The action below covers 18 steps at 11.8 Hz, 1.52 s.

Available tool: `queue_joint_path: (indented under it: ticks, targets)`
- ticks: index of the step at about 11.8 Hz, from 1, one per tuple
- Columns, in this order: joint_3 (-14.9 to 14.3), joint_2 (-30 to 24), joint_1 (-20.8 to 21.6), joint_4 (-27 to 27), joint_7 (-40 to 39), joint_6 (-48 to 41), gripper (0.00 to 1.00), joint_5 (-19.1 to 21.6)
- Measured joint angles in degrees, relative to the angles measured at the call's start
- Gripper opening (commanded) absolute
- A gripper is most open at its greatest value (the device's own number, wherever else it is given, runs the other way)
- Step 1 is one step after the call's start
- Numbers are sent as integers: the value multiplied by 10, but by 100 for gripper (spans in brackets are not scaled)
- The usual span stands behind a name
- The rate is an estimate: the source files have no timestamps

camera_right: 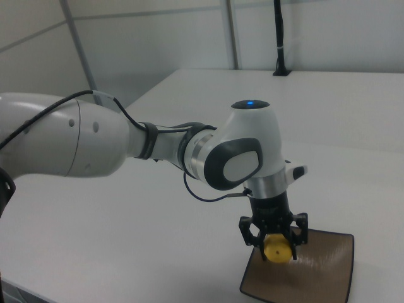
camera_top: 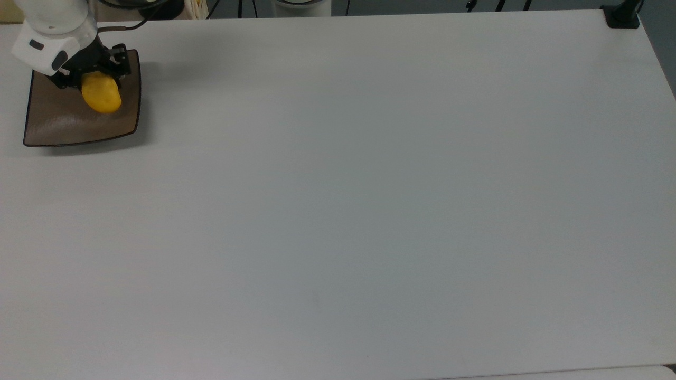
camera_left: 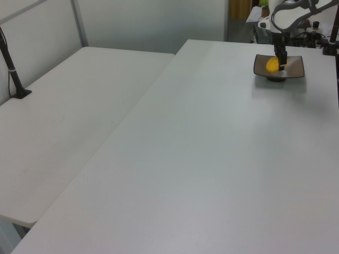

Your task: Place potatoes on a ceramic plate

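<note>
Top view: we see the gripper point(camera_top: 91, 71) over the ceramic plate point(camera_top: 63, 124) at the far left corner of the white table point(camera_top: 369, 184), with the potato point(camera_top: 100, 94) between its black fingers point(camera_top: 120, 59). The jaws look clenched on the potato's upper end; the lower end sticks out toward the plate's middle. The plate sits flat, square, brown, with a dark rim, and the top view's right edge of it is just beside the right-hand finger. The white wrist housing point(camera_top: 50, 39) covers the plate's far left corner. Left view: the plate point(camera_left: 293, 67) is at the far right of the table point(camera_left: 212, 159), the potato point(camera_left: 272, 65) is low over its left half, and the gripper point(camera_left: 279, 59) comes straight down from the arm point(camera_left: 288, 13). We cannot tell from here whether the potato touches the plate surface; it looks close or touching. A second white table point(camera_left: 63, 116) butts against the left view's left side, with a black pole point(camera_left: 13, 69) standing on it. Right view: the arm point(camera_right: 158, 148) reaches across from the right view's left, wrist vertical, gripper point(camera_right: 276, 237) pointing down. The potato point(camera_right: 276, 248) is gripped on both sides by the fingers point(camera_right: 302, 228), above the plate's point(camera_right: 315, 278) left part. The potato's underside is near the plate and possibly resting on it.
</note>
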Motion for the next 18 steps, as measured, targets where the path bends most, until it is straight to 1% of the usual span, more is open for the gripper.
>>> queue_joint_path:
  ticks: [1,2,5,7,8,9,11,12,13,14,15,16,18]
  targets:
    - [0,1,-3,0,-1,4,86,0]
    - [0,1,-5,0,-2,5,100,0]
    - [0,-1,-8,3,-1,5,100,0]
    - [0,-13,-7,11,7,-4,100,3]
    - [0,-26,-6,20,21,-25,100,16]
    - [0,-48,1,34,28,-53,100,39]
    - [2,-109,32,67,51,-133,100,92]
    - [2,-143,47,76,66,-175,100,113]
    - [3,-178,61,82,89,-219,100,138]
    - [3,-205,76,92,129,-266,100,158]
    - [4,-224,96,106,186,-305,100,168]
    - [4,-234,124,121,255,-326,100,170]
    - [6,-238,194,134,385,-332,100,171]
